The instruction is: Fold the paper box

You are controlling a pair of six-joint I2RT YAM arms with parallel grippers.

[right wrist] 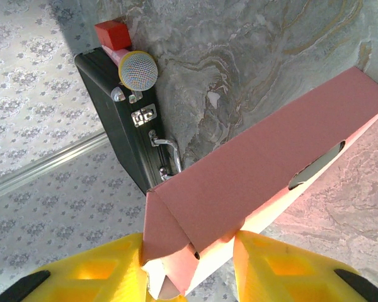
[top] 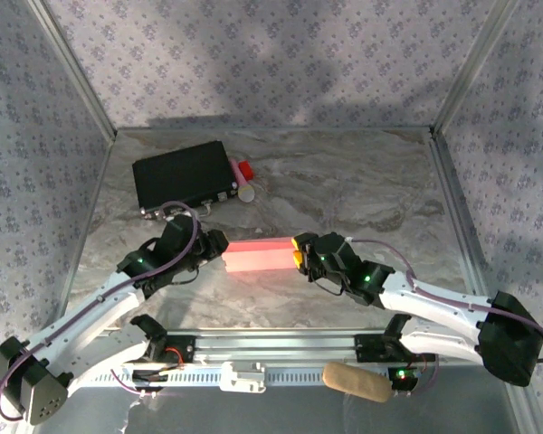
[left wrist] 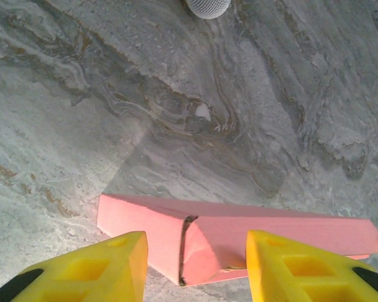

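– Between the left gripper's (left wrist: pixel 195 242) yellow fingers (left wrist: pixel 94 270), what do I log?
– One end of the paper box (left wrist: pixel 271 233). Fingers apart, one on each side of that end. Pressing or just bracketing it, can't tell. Mark it unclear.
– Right gripper (right wrist: pixel 189 239)?
– Closing on the box's other end. Both yellow pads (right wrist: pixel 283 270) sit against the pink card, with the folded end flap between them.
– Box state, quick.
– Closed up into a long pink box shape. Paler whitish face along the underside in the right wrist view, and a narrow slot (right wrist: pixel 315 167) in one side wall.
– Position?
– Top view: middle of the marble table (top: pixel 362 181), long axis running 9 to 3 o'clock. Left gripper at the 9 o'clock end, right gripper at the 3 o'clock end, both arms reaching in from 6.
– Resting or lifted?
– Can't tell.
– Anything else out there?
– Black case (top: pixel 183 176) at 11 o'clock from the box, well apart, latches and handle on its 6 o'clock edge. Microphone (top: pixel 245 188) right beside the case's 3 o'clock edge, mesh head toward 6. Red block (top: pixel 246 169) just beside the mic, at its 12 o'clock end. Tan cylinder (top: pixel 355 382) at 5 o'clock, on the near edge by the right arm's base.
– Surround?
– Patterned fabric (top: pixel 253 54) at 9, 12 and 3 o'clock, metal posts at the far corners.
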